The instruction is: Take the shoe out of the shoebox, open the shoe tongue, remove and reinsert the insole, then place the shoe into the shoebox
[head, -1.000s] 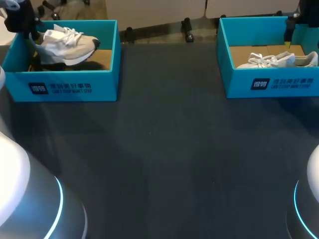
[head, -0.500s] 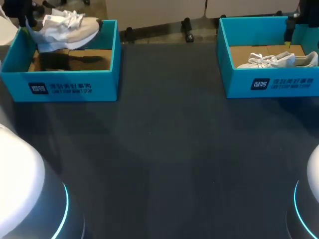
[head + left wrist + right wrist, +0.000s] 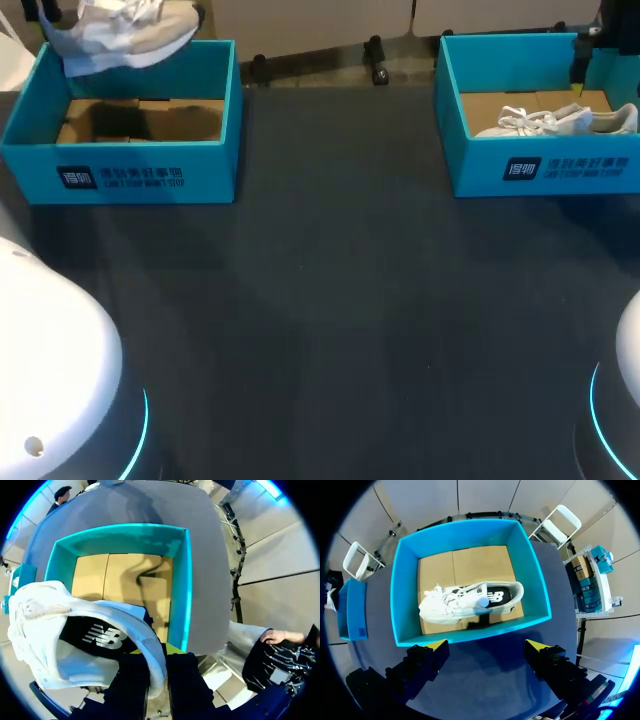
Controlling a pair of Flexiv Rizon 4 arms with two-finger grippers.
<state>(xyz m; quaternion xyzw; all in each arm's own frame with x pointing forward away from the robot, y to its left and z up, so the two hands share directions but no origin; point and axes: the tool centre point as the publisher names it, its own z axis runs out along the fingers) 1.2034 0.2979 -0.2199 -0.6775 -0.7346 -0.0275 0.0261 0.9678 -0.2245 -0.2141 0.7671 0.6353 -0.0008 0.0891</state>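
Our left gripper clamps the heel collar of the shoe, which hangs just ahead of it, above the shoebox. Light, soft upper, thin collar: we expect swing and want a deep pinch. Our right gripper is spread, empty.

Dark grey table, matte and plain.
Its surface spreads wide across the head view, with a faint paler sheen toward the middle, and its far edge runs straight along the back.
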